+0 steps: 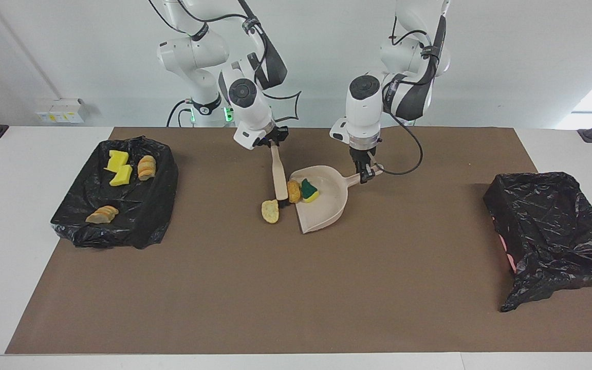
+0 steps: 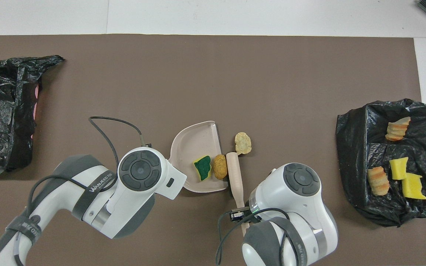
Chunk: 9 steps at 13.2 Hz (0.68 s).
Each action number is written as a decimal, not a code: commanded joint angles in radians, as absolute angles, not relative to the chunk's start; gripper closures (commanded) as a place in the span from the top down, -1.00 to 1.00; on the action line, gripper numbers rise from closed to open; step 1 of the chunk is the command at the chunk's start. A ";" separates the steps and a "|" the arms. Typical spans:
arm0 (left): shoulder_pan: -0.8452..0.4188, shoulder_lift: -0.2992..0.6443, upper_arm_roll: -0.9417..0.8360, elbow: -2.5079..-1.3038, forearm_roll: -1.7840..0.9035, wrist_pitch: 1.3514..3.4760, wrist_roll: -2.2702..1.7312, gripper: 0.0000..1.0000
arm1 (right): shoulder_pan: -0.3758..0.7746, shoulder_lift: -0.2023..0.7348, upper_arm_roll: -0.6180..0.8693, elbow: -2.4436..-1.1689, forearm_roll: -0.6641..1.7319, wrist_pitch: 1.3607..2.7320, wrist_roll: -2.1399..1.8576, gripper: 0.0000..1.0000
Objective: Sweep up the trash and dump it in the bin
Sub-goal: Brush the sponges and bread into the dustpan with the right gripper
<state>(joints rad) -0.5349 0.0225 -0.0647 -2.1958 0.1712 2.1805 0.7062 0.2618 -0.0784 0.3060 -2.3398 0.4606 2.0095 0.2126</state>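
Note:
The beige dustpan lies on the brown mat with its mouth toward the right arm's end. My left gripper is shut on its handle. A green-backed sponge bit lies in the pan. A tan chunk sits at the pan's lip, against the brush. My right gripper is shut on the brush handle, with the bristles on the mat. Another tan chunk lies on the mat beside the pan's mouth, farther from the robots than the brush head.
A black-lined bin at the right arm's end holds two yellow sponge bits and two bread-like chunks. A second black-lined bin stands at the left arm's end. The left arm's cable loops over the mat.

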 commanded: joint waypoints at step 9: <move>-0.529 0.038 -0.051 -2.209 0.118 2.250 0.655 -1.00 | 0.172 -0.060 0.285 -2.105 -0.030 1.759 0.255 -1.00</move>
